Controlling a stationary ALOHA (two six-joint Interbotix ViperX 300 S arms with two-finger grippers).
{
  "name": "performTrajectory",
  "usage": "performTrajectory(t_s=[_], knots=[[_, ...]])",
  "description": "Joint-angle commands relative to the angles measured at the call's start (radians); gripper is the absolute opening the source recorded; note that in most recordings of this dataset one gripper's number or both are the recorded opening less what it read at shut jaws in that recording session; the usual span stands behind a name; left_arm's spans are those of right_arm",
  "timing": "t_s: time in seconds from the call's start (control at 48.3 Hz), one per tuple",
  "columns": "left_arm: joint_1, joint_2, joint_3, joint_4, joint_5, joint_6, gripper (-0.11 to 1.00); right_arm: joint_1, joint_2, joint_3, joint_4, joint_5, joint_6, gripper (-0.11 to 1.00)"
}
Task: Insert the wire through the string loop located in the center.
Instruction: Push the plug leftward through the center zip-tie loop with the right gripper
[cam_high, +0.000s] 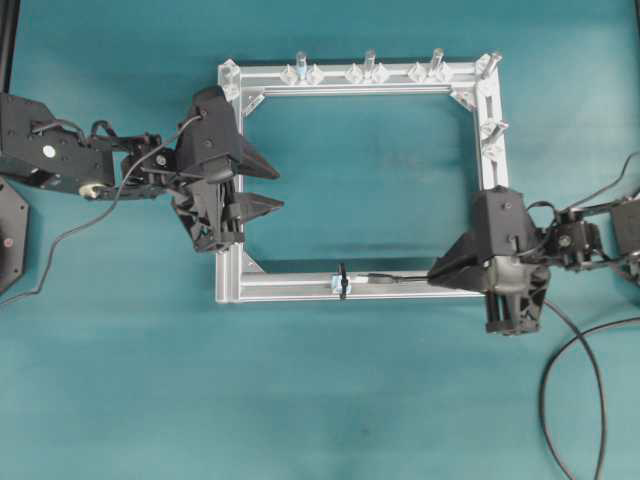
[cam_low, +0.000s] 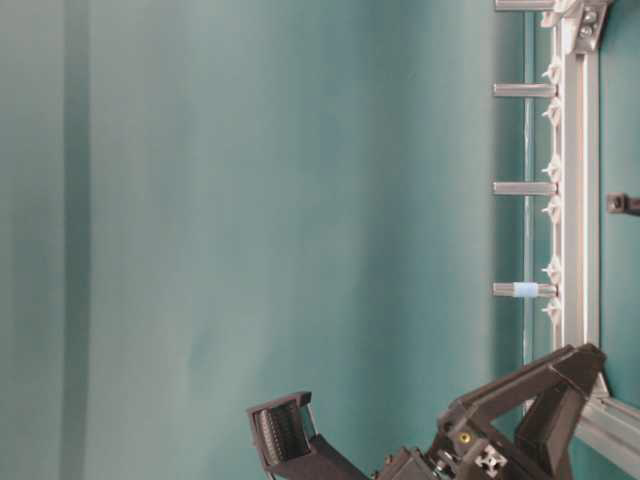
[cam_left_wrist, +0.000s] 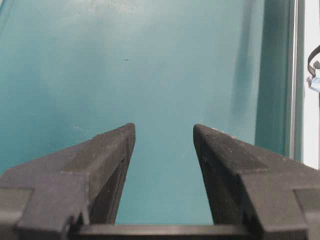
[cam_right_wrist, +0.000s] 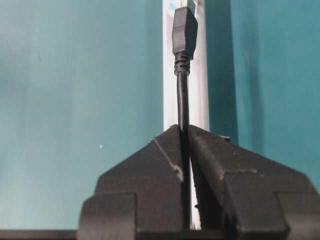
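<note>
your right end effector (cam_right_wrist: 184, 131) pinches the wire (cam_right_wrist: 183, 95) just behind its plug, aimed along the bar at the string loop (cam_high: 342, 281); your left end effector (cam_high: 268, 187) waits open to receive it

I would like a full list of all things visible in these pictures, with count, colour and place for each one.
wire: one, black, thin, lying along the near bar, plug end pointing at the loop.
string loop: one, black, with a pale blue bit, around the middle of the near bar.
frame: one, silver aluminium, rectangular, at the table's centre.
upright pegs: several, silver, along the far and right bars.
table cover: one, teal, under everything.
loose cables: black, at the right edge.
left gripper: one, black, jaws open and empty, over the frame's left side.
right gripper: one, black, shut on the wire, at the near bar's right end.
</note>
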Motion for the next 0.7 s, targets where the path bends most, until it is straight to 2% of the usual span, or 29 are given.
performTrajectory(t_s=[0.0, 0.683], knots=[[-0.006, -0.025, -0.021, 0.003, -0.003, -0.008, 0.55, -0.006, 0.017, -0.043, -0.005, -0.012, -0.003, 0.08], [-0.029, -0.025, -0.006, 0.003, -0.003, -0.006, 0.55, -0.038, 0.241, -0.282, -0.023, -0.012, -0.005, 0.08]])
